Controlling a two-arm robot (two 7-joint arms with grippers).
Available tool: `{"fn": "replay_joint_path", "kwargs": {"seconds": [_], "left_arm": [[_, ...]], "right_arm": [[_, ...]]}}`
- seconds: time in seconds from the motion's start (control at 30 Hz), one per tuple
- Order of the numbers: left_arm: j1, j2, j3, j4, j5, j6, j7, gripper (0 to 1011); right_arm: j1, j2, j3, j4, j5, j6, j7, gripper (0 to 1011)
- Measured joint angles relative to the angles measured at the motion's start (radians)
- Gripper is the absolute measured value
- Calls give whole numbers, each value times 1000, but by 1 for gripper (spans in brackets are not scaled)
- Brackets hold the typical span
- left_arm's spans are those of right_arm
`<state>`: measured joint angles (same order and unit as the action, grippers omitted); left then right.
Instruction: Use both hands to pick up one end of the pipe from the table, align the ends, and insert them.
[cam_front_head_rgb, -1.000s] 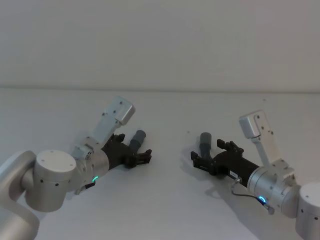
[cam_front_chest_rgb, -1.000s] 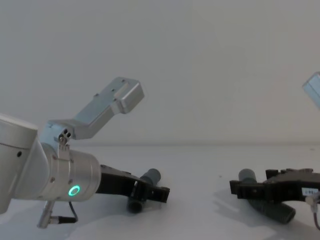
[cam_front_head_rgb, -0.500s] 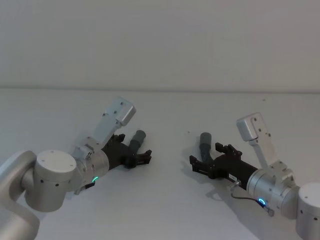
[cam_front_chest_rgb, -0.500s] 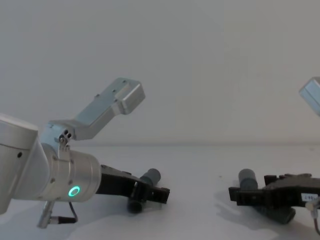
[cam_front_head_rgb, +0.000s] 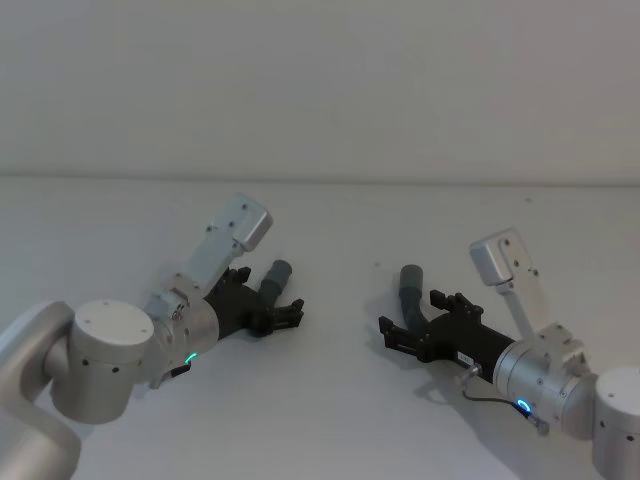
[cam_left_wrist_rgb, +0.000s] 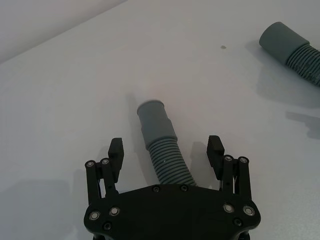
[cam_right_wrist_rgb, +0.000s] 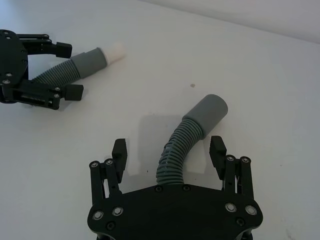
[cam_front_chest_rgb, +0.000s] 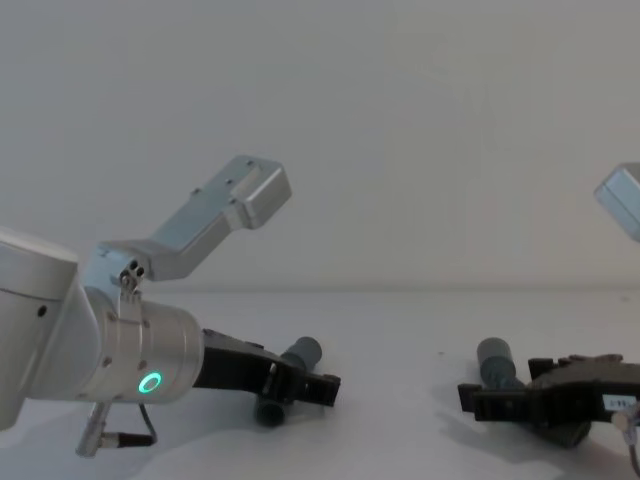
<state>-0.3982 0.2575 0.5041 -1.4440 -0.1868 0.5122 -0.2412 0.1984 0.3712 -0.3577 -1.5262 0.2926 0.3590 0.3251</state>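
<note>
1. The left tool (cam_left_wrist_rgb: 165, 145) sits low at the white matte desk (cam_front_head_rgb: 330, 420), its black fingers spread wide and clear of the hose on both sides.
2. Between them lies the left hose piece (cam_left_wrist_rgb: 167, 160), dark grey and ribbed, ending in a smooth cuff (cam_right_wrist_rgb: 90, 60) with a narrower white tip (cam_right_wrist_rgb: 117, 50).
3. The right tool (cam_right_wrist_rgb: 167, 145) is likewise spread open either side of the right hose piece (cam_right_wrist_rgb: 177, 150), ribbed and bent, with a plain round cuff (cam_right_wrist_rgb: 207, 112).
4. The two pieces lie well apart on the desk.

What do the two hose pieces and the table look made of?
Left hose piece and right hose piece: likely flexible plastic or rubber, matte grey, ribbed with smooth cuffs. Table: matte white, perhaps laminate. Left gripper and right gripper straddle them.
</note>
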Motion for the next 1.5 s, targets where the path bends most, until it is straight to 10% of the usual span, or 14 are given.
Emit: {"fn": "replay_joint_path", "kwargs": {"seconds": [0.5,0.97,1.5], "left_arm": [[5,-6,-6,1,7,-8,-1,1001],[6,-7,-8,1,9,-9,-1,993],[7,-8,-9,1,10,-10,-1,548]], "right_arm": [[4,1,-5,7,-3,1,7,996],[5,2,-6,9,-4,1,9,629],[5,2,-6,11,-4,1,10,159]]}}
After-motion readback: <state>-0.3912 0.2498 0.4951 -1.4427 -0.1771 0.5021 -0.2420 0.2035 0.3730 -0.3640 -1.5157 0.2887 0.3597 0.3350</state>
